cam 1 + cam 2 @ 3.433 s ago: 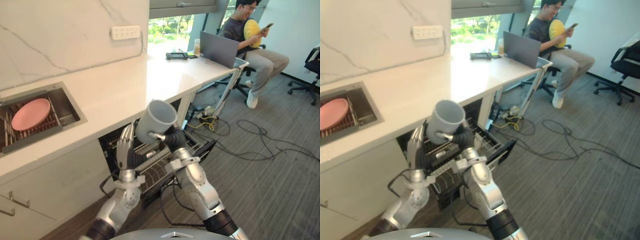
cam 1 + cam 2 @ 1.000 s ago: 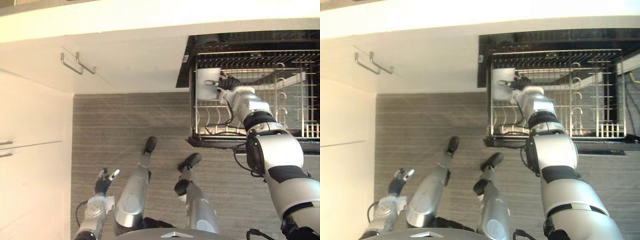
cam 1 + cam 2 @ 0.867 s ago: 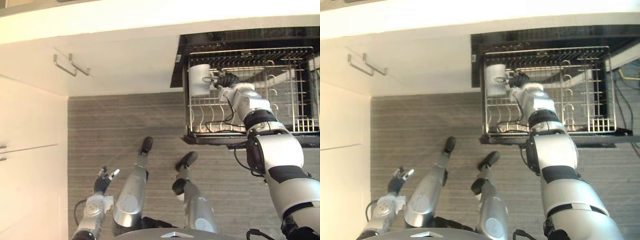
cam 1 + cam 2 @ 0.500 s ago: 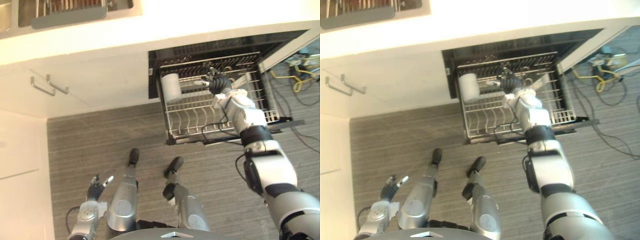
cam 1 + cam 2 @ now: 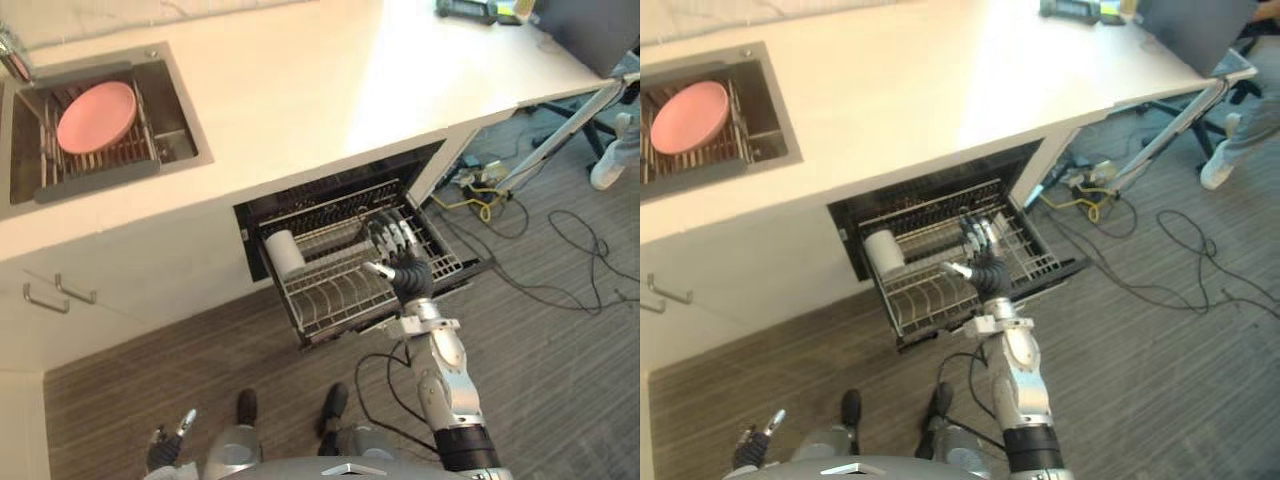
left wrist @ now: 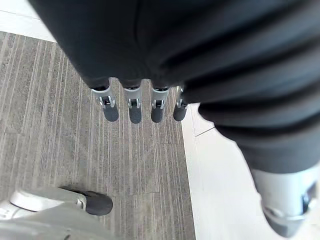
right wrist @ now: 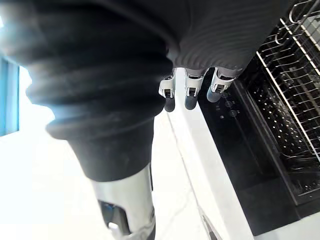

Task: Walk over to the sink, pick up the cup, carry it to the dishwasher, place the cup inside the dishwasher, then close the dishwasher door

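The dishwasher rack is drawn out past the worktop — open from above; its left end is occupied by the cup.

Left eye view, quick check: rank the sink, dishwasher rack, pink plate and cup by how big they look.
1. sink and dishwasher rack: they look about alike, so I won't rank them
2. pink plate
3. cup

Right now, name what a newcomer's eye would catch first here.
The pulled-out dishwasher rack under the counter, with the grey cup sitting at its left end. The right hand hovers open over the rack, holding nothing. In the sink, a pink plate stands out.
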You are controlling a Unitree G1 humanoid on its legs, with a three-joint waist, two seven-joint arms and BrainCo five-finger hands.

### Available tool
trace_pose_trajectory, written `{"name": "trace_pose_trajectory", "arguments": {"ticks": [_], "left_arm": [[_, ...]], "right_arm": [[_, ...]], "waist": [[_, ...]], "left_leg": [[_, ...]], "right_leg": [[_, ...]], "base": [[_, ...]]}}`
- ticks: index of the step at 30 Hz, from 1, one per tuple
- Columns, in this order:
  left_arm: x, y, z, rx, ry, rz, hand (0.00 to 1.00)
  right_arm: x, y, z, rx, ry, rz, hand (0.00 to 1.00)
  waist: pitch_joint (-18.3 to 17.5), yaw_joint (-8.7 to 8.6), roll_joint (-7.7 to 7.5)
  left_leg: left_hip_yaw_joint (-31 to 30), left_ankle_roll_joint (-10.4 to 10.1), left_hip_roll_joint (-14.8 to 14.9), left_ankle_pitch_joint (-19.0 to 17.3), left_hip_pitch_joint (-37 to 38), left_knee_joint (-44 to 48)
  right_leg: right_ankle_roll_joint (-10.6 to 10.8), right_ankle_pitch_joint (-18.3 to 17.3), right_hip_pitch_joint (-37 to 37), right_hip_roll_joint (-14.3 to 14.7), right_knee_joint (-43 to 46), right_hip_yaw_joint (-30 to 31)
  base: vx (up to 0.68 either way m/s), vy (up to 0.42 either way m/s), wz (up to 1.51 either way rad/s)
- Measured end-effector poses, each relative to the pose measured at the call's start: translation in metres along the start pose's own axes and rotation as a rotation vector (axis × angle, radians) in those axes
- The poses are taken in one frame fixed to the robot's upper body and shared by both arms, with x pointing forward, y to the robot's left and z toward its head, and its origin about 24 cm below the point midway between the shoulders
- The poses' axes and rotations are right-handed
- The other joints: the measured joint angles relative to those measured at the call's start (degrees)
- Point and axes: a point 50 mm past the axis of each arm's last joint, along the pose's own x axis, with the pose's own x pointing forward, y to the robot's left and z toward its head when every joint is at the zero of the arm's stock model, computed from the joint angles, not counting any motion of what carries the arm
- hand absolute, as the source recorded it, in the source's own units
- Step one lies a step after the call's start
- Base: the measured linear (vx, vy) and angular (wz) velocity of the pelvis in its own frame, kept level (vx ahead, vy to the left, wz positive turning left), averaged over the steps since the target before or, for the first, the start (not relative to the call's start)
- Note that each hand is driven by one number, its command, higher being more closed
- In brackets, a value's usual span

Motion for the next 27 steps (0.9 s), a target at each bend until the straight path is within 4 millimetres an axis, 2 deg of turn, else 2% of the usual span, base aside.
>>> {"name": "trace_pose_trajectory", "arguments": {"ticks": [4, 10, 13, 14, 15, 16, 17, 18, 20, 21, 22, 23, 24, 25, 26, 27], "left_arm": [[-0.001, -0.002, -0.002, 0.031, -0.001, -0.005, 0.00], [-0.002, -0.001, -0.003, 0.013, -0.011, 0.038, 0.00], [-0.004, 0.012, -0.005, -0.028, -0.022, 0.104, 0.00], [-0.008, 0.019, -0.014, -0.046, -0.006, 0.132, 0.00], [-0.010, 0.022, -0.019, -0.047, 0.009, 0.139, 0.00], [-0.017, 0.024, -0.033, -0.057, 0.053, 0.143, 0.00], [-0.023, 0.024, -0.047, -0.066, 0.101, 0.146, 0.00], [-0.028, 0.025, -0.056, -0.065, 0.130, 0.153, 0.00], [-0.043, 0.028, -0.078, -0.055, 0.190, 0.166, 0.00], [-0.048, 0.027, -0.083, 0.002, 0.189, 0.162, 0.00], [-0.049, 0.026, -0.081, 0.028, 0.175, 0.158, 0.00], [-0.049, 0.026, -0.081, 0.032, 0.172, 0.157, 0.00], [-0.045, 0.022, -0.069, 0.093, 0.104, 0.147, 0.00], [-0.043, 0.020, -0.063, 0.108, 0.078, 0.138, 0.00], [-0.034, 0.018, -0.048, 0.141, 0.024, 0.122, 0.00], [-0.024, 0.028, -0.032, 0.165, -0.009, 0.142, 0.00]], "right_arm": [[-0.003, 0.002, 0.003, 0.049, -0.021, 0.004, 0.00], [-0.003, 0.009, -0.003, 0.103, 0.009, 0.076, 0.00], [-0.002, 0.005, -0.008, 0.095, 0.031, 0.063, 0.00], [0.001, 0.004, -0.011, 0.084, 0.048, 0.075, 0.00], [0.002, 0.004, -0.011, 0.075, 0.053, 0.082, 0.00], [0.003, -0.002, -0.007, 0.050, 0.049, 0.081, 0.00], [0.001, -0.012, -0.003, 0.026, 0.046, 0.053, 0.00], [0.000, -0.018, -0.002, 0.028, 0.046, 0.036, 0.00], [-0.002, -0.033, 0.005, 0.022, 0.020, -0.017, 0.00], [-0.001, -0.039, 0.011, 0.020, -0.002, -0.033, 0.00], [-0.001, -0.041, 0.012, 0.016, -0.008, -0.042, 0.00], [-0.001, -0.041, 0.012, 0.015, -0.009, -0.044, 0.00], [-0.003, -0.045, 0.013, 0.010, -0.009, -0.078, 0.00], [-0.004, -0.047, 0.013, 0.008, -0.006, -0.094, 0.00], [-0.007, -0.049, 0.009, 0.027, 0.007, -0.143, 0.00], [-0.013, -0.039, -0.008, 0.088, 0.063, -0.168, 0.00]], "waist": [[-1.53, -0.29, 0.65], [-1.66, 0.17, 1.73], [-1.30, 1.76, 2.56], [-1.26, 2.58, 3.32], [-1.23, 2.61, 3.82], [-0.71, 2.46, 4.16], [-0.20, 2.54, 4.98], [-0.16, 2.46, 4.92], [-0.23, 1.48, 4.15], [-0.31, 0.25, 4.12], [-0.39, -0.18, 4.26], [-0.40, -0.25, 4.28], [-0.56, -1.02, 4.60], [-0.60, -1.03, 4.69], [-0.19, -0.59, 3.91], [0.39, 1.01, 0.43]], "left_leg": [[0.29, 0.47, -0.01, -0.60, 2.18, -0.03], [0.47, 0.67, -0.22, -2.61, 5.41, 1.85], [-1.46, 0.93, -0.10, -7.11, 3.08, 10.70], [-0.28, 0.91, 0.46, -9.29, 0.50, 15.14], [0.24, 1.14, 0.72, -10.21, -0.83, 17.09], [2.68, 3.12, 1.93, -12.38, -3.24, 22.82], [3.79, 5.79, 4.31, -14.87, -6.25, 33.18], [3.79, 5.73, 5.46, -15.60, -6.73, 36.84], [1.98, 5.18, 10.25, -15.98, -4.75, 40.41], [-1.36, 4.87, 14.48, -15.77, -3.51, 38.95], [-2.76, 4.85, 16.30, -15.74, -3.52, 37.96], [-3.03, 4.84, 16.64, -15.74, -3.54, 37.81], [-6.57, -0.49, 19.40, -13.38, -3.91, 34.38], [-6.59, -6.45, 19.20, -15.03, -3.74, 32.91], [-5.85, -11.16, 17.07, -22.94, -4.42, 33.58], [-5.16, -10.11, 12.71, -24.76, -7.86, 39.89]], "right_leg": [[0.23, -0.21, 2.04, -0.07, 0.00, 0.13], [0.85, -0.77, 5.96, -0.32, 0.00, 0.78], [1.10, -1.29, 8.40, -0.68, 0.05, -0.49], [0.84, -1.39, 8.30, -0.65, 0.40, -0.26], [0.47, -1.24, 8.07, -0.81, 0.42, -0.50], [0.12, -0.81, 7.25, -2.00, 0.91, -1.74], [0.42, -1.27, 5.80, -3.88, 4.12, -1.86], [0.82, -1.30, 5.03, -5.33, 5.90, -1.84], [1.71, -1.56, 2.69, -11.70, 11.57, -3.06], [4.46, -1.51, 0.58, -15.58, 15.13, -3.85], [5.79, -1.61, -1.05, -17.08, 17.02, -3.62], [5.93, -1.61, -1.27, -17.35, 17.34, -3.58], [9.16, -0.17, -4.67, -21.52, 20.46, -3.22], [10.03, 1.18, -4.86, -22.73, 19.95, -3.20], [9.13, 3.08, -3.73, -24.72, 16.07, -2.40], [3.25, -1.07, -0.93, -26.35, 9.72, -1.85]], "base": [[0.08, 0.018, -0.03], [0.04, 0.027, -0.05], [-0.01, 0.061, 0.25], [-0.07, 0.109, -0.05], [-0.09, 0.136, 0.11], [-0.13, 0.255, 0.25], [-0.10, 0.274, 0.27], [-0.10, 0.394, 0.21], [-0.07, 0.438, 0.33], [-0.13, 0.631, 0.43], [-0.14, 0.679, 0.35], [-0.16, 0.673, 0.56], [-0.11, 0.427, 0.61], [-0.24, 0.827, 0.92], [-0.30, 0.812, 0.65], [-0.34, 0.919, 0.55]]}}
